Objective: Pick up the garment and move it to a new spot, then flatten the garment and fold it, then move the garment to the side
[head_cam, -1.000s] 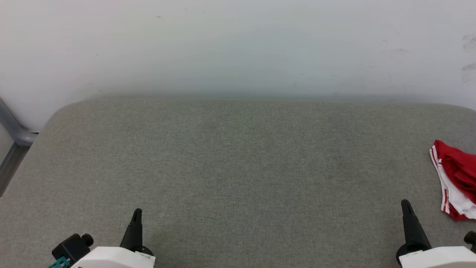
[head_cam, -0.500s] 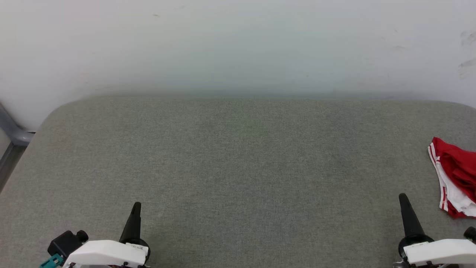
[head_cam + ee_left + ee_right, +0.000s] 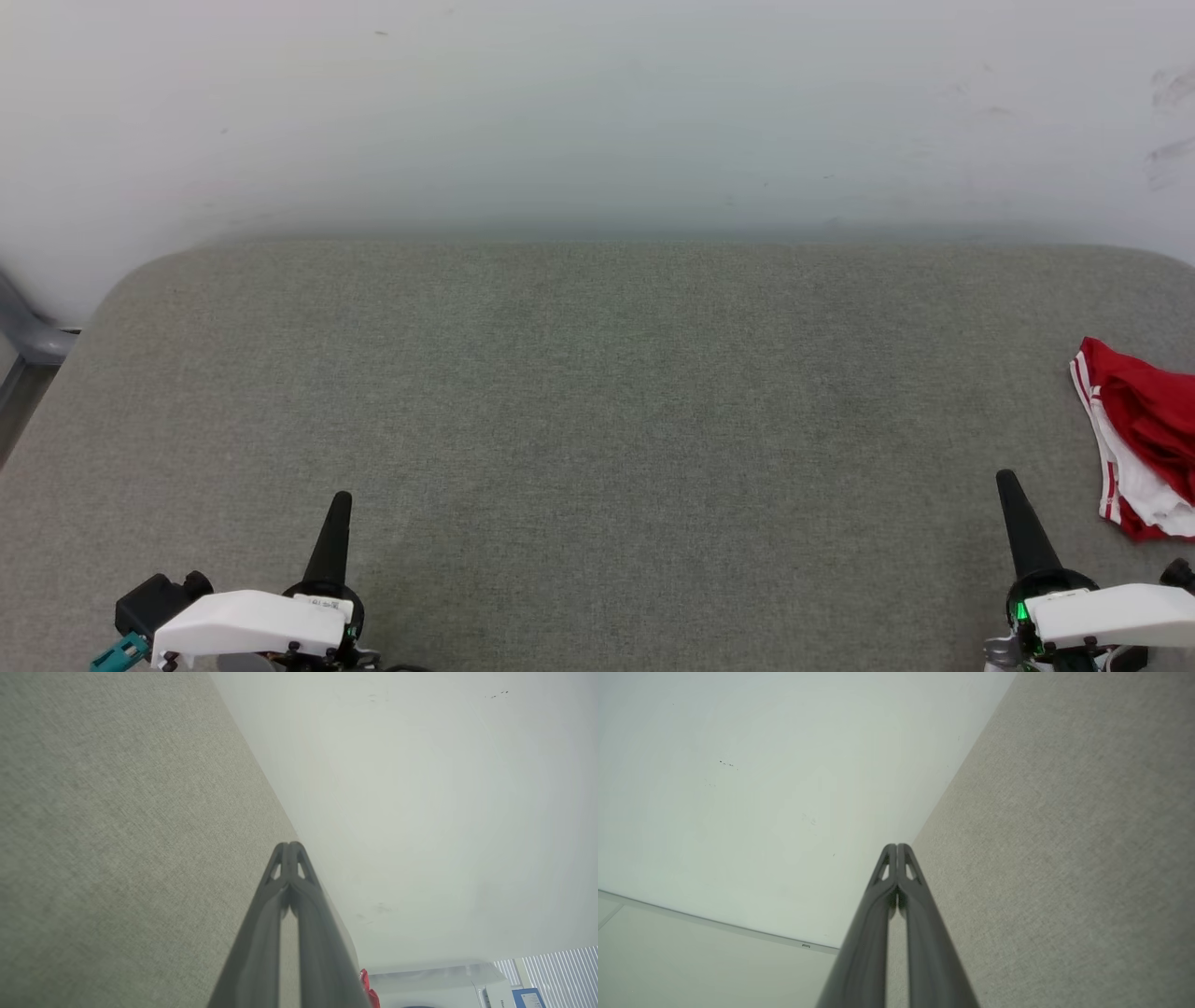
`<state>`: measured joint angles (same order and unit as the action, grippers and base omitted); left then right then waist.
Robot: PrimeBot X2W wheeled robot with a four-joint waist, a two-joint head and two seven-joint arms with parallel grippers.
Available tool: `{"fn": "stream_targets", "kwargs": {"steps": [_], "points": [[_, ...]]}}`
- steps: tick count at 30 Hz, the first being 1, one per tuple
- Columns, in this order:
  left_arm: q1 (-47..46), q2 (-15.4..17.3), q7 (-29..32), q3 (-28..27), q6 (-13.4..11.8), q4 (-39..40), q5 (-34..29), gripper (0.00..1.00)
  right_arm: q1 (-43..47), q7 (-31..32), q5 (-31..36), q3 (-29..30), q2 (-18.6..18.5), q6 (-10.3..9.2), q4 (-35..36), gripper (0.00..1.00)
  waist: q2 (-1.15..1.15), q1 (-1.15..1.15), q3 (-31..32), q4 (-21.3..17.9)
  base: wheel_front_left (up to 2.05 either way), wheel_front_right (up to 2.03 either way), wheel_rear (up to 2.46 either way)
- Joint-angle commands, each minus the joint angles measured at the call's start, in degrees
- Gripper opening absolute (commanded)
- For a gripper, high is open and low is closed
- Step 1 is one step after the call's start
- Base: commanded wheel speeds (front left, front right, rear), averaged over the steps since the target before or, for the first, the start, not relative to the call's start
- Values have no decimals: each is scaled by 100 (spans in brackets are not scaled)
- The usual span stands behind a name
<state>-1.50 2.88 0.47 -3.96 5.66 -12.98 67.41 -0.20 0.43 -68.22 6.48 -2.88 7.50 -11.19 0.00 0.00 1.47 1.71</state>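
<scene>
While both arms sat low at the near edge of the grey fabric-covered bench (image 3: 597,392), the garment (image 3: 1144,420) lay on it at the far right of the head view. It was bunched in red and white folds and cut off by the picture's edge, so its full extent could not be told. What showed of it ran lengthwise from far to near, with its striped trim (image 3: 1106,467) turned toward the middle of the bench.

The right end effector (image 3: 1006,481) had its two fingers pressed together on nothing and pointed away toward the wall (image 3: 597,112). The garment lay to its right and a little farther out, near it but not touching. The left end effector (image 3: 342,499) was likewise closed and empty, well apart from the garment across the open bench. In the left wrist view a scrap of red showed low beside its fingers.

By my judgement the right arm was much the nearer, and any reach for the cloth would go outward to the right. A rumpled heap at the side would suit a garment waiting to be taken up. It would also suit one already set aside, though the visible part looked loosely gathered rather than squarely folded.
</scene>
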Motion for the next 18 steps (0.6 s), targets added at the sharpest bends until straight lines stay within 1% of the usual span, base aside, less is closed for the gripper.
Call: {"fn": "stream_targets", "kwargs": {"steps": [1,18], "points": [[-145,1,55,-31,47,23,200,0,-176,60,-193,3,-2,0,12,0,0,0,-7,-7,0,0,0],[-290,0,262,-123,102,-28,1050,0,-348,264,-1020,5,-1,-1,-100,0,0,0,-58,-60,0,0,0]]}}
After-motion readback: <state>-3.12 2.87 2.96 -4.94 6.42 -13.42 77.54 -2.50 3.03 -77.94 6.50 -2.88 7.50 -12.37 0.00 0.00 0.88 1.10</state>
